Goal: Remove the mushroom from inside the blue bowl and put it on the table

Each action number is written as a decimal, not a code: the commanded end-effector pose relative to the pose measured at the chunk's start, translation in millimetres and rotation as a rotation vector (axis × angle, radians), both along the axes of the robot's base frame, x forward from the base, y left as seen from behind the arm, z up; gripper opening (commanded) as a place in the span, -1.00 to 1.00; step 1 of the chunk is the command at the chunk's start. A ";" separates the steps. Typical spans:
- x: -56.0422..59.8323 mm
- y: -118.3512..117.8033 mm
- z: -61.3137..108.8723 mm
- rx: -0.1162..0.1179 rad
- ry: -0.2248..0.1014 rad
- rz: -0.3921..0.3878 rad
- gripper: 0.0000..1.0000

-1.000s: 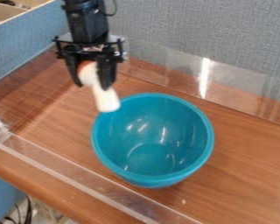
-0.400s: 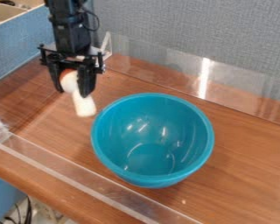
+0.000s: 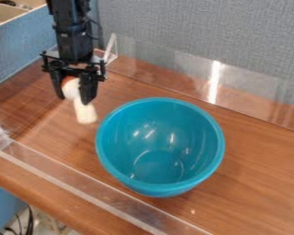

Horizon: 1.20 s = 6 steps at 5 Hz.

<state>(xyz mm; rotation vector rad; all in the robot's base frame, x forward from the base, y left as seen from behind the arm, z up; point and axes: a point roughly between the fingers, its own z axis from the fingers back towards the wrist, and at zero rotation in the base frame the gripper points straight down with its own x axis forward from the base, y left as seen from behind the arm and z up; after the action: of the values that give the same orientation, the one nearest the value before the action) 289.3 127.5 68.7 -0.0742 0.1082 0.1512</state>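
My gripper [image 3: 77,90] hangs straight down over the table [image 3: 39,124], to the left of the blue bowl [image 3: 160,145]. It is shut on the mushroom [image 3: 80,106]: the orange-tan cap sits between the black fingers and the cream-white stem points down and slightly right, just above the wood. The turquoise bowl stands upright at the centre with nothing inside it.
Low clear acrylic walls [image 3: 63,184] border the tabletop at the front, left and back. A cardboard box [image 3: 15,37] stands at the upper left beyond the wall. A grey-blue fabric panel closes the back.
The gripper has carried the mushroom to the left, away from the bowl's rim, and lower toward the table.
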 end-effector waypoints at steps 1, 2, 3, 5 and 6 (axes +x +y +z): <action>11.0 15.8 12.3 0.038 -0.053 0.028 -1.00; 14.8 21.1 7.3 0.043 -0.051 0.029 -1.00; 16.6 23.6 6.3 0.046 -0.058 0.027 -1.00; 18.1 26.6 7.7 0.050 -0.077 0.021 -1.00; 18.7 26.6 9.0 0.050 -0.087 0.016 -1.00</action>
<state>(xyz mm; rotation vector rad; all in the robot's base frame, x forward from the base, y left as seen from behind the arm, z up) 301.0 144.8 57.8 -0.0571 0.0845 0.1521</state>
